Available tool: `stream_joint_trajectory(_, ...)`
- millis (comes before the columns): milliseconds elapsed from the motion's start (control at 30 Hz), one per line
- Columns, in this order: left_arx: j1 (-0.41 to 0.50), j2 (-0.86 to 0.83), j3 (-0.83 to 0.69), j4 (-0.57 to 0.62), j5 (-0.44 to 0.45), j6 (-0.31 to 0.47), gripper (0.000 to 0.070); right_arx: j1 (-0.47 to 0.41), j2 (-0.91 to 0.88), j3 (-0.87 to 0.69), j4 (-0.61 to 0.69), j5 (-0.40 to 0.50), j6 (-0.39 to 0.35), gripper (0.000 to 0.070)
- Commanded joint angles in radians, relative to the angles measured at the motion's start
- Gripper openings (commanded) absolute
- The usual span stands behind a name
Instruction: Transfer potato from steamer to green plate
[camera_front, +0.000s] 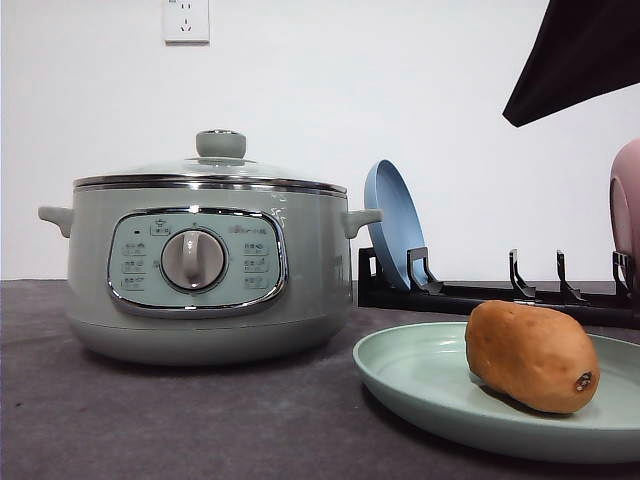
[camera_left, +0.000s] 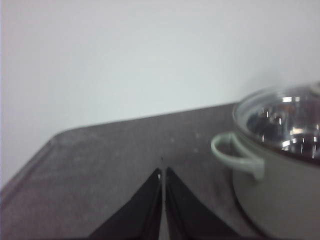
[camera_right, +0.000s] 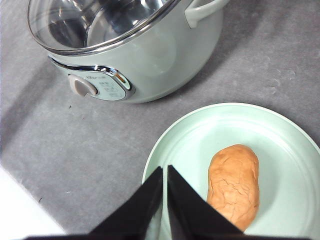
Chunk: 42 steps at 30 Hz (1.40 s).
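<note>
Potato lies on its side in the green plate, front-right of table, small dark spot at its near-right end. From the right wrist cam the potato sits a bit off the plate's centre, long axis running roughly toward the cam, nothing touching it. Green plate rests flat on the dark grey table, just beside the steamer's base, not touching it.

Steamer stands left of plate, glass lid w/ green knob on, central dial facing fwd, side handles out each way. Through the lid, left wrist cam shows shiny metal inside; contents can't be made out.

Right gripper hovers above the plate's near rim, beside the potato but apart from it, fingers pressed together, holding nothing. Left gripper is over bare table well left of steamer, fingers likewise closed w/ only a hairline gap, empty.

Behind the plate: black dish rack w/ blue plate upright in a left slot and pink plate at the right edge, partly cut off. Wall socket on white wall above steamer.
</note>
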Motion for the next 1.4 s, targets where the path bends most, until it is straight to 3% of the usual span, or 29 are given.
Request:
stream_joint_trajectory(0, 0.002, -0.011, -0.014, -0.005, -0.003, -0.003, 0.0002, 0.006, 0.005, 0.016, 0.010, -0.001, -0.013, 0.0000)
stream_joint_trajectory(667, 0.002, -0.103, -0.088, -0.226, -0.003, -0.033, 0.0002, 0.006, 0.005, 0.016, 0.011, -0.001, -0.013, 0.0000)
stream_joint_trajectory(1367, 0.002, -0.103, -0.088, -0.225, -0.002, -0.052, 0.0002, 0.006, 0.005, 0.016, 0.013, -0.001, -0.013, 0.0000)
